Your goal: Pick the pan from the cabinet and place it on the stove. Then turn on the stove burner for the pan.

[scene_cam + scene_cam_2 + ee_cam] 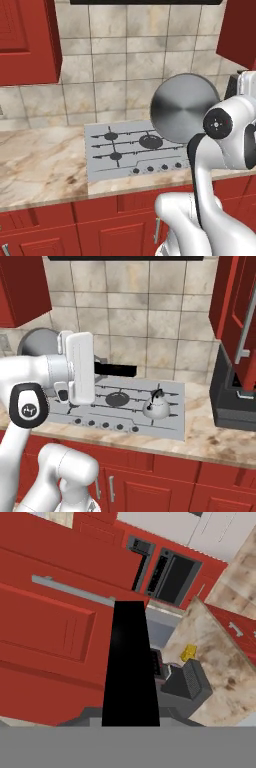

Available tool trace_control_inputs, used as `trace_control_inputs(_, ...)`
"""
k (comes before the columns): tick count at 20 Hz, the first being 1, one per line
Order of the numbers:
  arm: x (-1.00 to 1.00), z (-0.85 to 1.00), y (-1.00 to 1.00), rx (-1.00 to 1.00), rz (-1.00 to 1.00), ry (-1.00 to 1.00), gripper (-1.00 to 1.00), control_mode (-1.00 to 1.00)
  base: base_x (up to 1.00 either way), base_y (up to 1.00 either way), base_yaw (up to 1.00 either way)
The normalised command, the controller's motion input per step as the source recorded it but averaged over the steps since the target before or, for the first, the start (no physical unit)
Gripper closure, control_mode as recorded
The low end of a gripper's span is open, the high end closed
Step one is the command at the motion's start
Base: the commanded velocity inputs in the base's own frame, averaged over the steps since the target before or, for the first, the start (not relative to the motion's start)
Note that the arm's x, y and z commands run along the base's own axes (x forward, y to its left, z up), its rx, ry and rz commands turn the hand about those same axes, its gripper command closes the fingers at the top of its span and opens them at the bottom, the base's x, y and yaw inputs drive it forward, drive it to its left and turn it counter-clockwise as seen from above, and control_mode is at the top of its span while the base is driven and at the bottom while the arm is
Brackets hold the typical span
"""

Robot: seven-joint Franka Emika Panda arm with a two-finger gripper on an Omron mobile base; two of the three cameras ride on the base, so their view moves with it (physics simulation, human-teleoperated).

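No legible text, labels or numbers found.
The stove [135,150] carries only unmarked round knobs along its front edge, with no readable settings. The red cabinet [27,40] doors are plain. The dark appliance [232,401] on the desk [40,165] shows no brand or display characters that can be made out.

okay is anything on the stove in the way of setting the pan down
The pan hangs tilted in the claw above the stove. A kettle occupies one right-hand burner; the other burners look free.
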Motion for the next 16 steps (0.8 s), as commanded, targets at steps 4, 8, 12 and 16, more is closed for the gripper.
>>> trace_control_inputs(4, 0.0, 0.0, 0.0, 0.0, 0.0, 0.0, 1.0, 1.0, 0.12, 0.33, 0.0)
trace_control_inputs(8, 0.0, 0.0, 0.0, 0.0, 0.0, 0.0, 1.0, 1.0, 0.33, 0.54, 0.0)
trace_control_inputs(12, 0.0, 0.0, 0.0, 0.0, 0.0, 0.0, 1.0, 1.0, 0.29, 0.49, 0.01)
trace_control_inputs(16, 0.0, 0.0, 0.0, 0.0, 0.0, 0.0, 1.0, 1.0, 0.27, 0.08, 0.05)
